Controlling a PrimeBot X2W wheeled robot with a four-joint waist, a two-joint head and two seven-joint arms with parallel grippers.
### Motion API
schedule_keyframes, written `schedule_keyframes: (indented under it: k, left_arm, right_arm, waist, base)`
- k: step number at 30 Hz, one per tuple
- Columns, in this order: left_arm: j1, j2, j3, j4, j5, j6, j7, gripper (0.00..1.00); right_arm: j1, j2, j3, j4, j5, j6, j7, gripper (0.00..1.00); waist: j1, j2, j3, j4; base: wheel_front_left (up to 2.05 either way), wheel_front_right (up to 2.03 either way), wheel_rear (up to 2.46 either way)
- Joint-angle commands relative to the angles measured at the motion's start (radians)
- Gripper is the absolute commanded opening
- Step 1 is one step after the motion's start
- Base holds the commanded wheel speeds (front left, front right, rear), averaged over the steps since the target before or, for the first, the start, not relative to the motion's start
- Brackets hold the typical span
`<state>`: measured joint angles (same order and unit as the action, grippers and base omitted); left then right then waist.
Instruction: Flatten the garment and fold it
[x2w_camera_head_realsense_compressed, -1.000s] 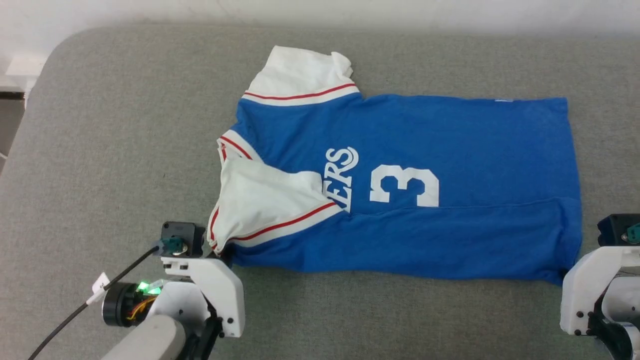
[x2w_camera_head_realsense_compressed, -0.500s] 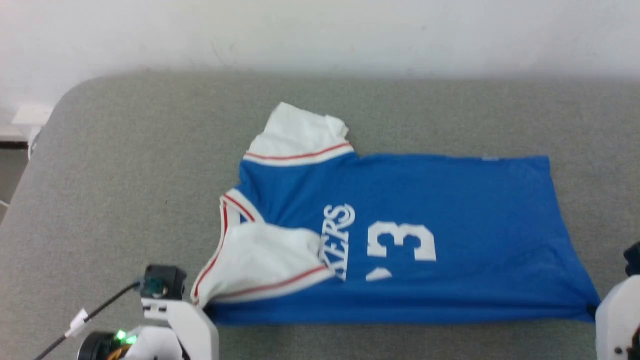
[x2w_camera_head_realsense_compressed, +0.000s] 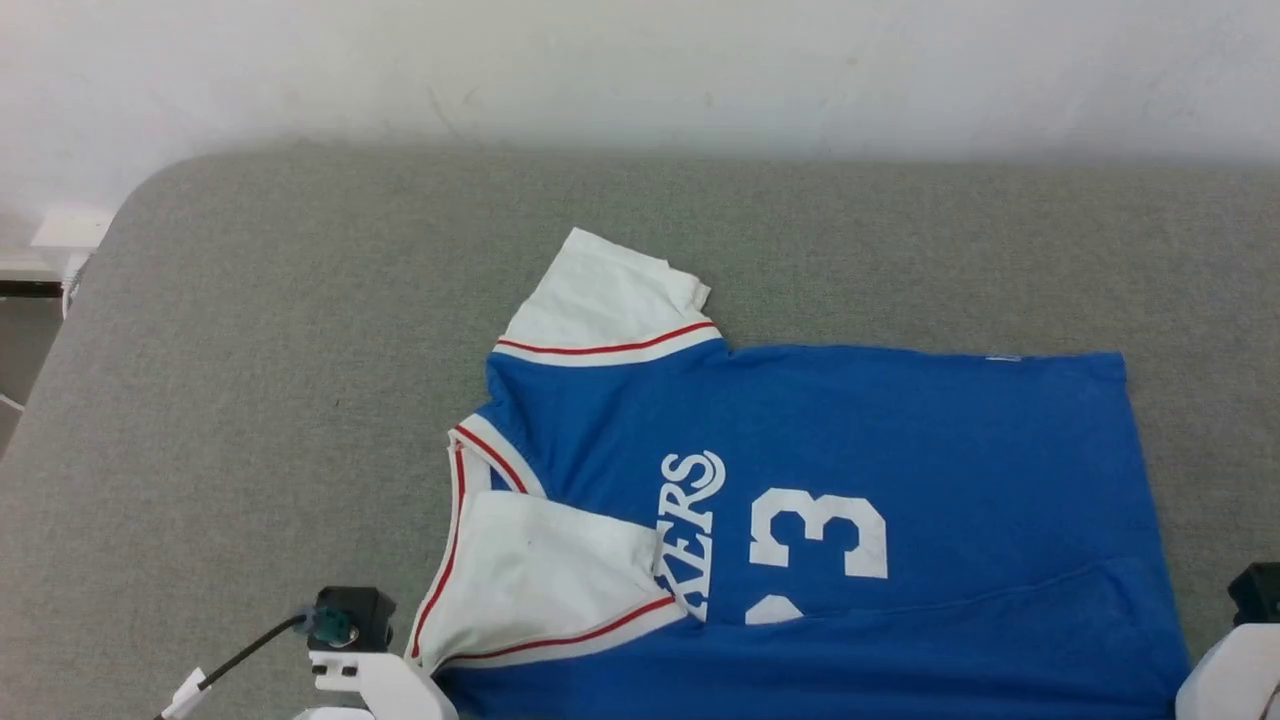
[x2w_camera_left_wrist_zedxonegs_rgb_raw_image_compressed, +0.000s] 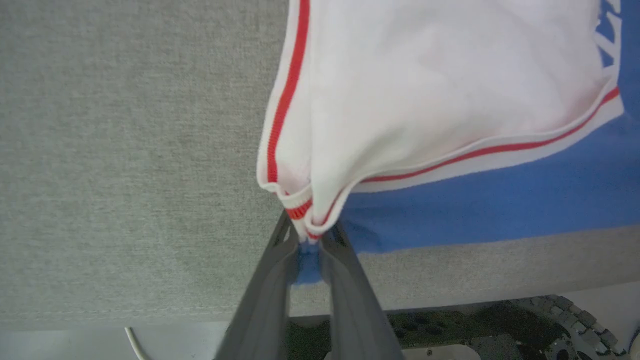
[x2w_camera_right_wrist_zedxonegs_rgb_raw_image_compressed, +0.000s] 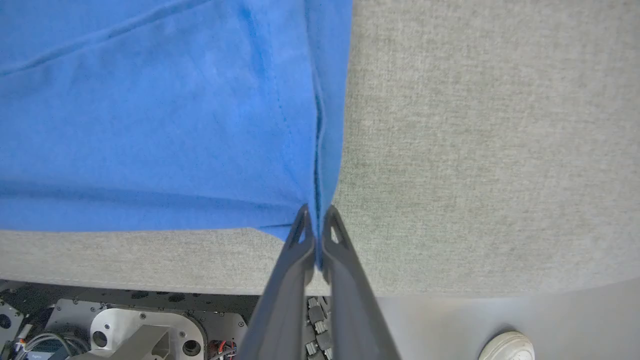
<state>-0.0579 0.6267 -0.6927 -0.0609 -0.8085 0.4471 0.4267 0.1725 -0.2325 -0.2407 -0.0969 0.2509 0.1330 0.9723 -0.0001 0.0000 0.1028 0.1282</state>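
near edge of garment (x2w_camera_head_realsense_compressed: 900, 430) off-frame

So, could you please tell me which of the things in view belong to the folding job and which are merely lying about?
Part of the job:
- blue jersey
- left claw, pinching its sleeve-side corner
- right claw, pinching its hem corner

Just there:
- grey padded surface under the jersey
- white wall
- black cable
- pale round object past the surface's edge

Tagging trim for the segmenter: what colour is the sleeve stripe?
Thin red stripe on white sleeve of the garment; clearest in left wrist view.
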Motion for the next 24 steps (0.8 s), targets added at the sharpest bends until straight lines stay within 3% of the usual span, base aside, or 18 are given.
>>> schedule_keyframes:
  k: [1,9,15,19,24]
  left_arm:
    - [0.008,-0.006,0.008,0.015,0.004,-0.001,-0.021,1.0]
    - [-0.006,-0.018,0.071,0.004,0.041,0.0,-0.189,1.0]
    - [-0.073,-0.016,0.114,-0.056,0.095,-0.035,-0.328,1.0]
    - [-0.169,-0.009,0.122,-0.059,0.11,-0.069,-0.32,1.0]
    - [-0.356,0.009,0.11,-0.009,0.115,-0.162,-0.234,1.0]
  right_arm:
    - [0.0,-0.008,0.009,0.008,-0.012,-0.002,-0.011,1.0]
    - [-0.079,-0.027,0.041,-0.033,0.033,-0.002,-0.235,1.0]
    - [-0.117,-0.071,0.104,-0.096,0.086,-0.002,-0.445,1.0]
    - [-0.146,-0.081,0.147,-0.122,0.107,-0.002,-0.542,1.0]
    - [-0.189,-0.077,0.203,-0.147,0.112,-0.002,-0.591,1.0]
  waist:
    - [0.0001,0.0,0.0,0.002]
    - [0.0001,0.0,-0.024,0.001]
    - [0.0001,0.0,-0.02,-0.021]
    - [0.0001,0.0,0.006,-0.061]
    - [0.0001,0.0,0.068,-0.13]
  base:
    - [0.0,0.0,0.0]
    - [0.0,0.0,0.0]
    - [0.0,0.0,0.0]
    - [0.0,0.0,0.0]
    - [0.0,0.0,0.0]
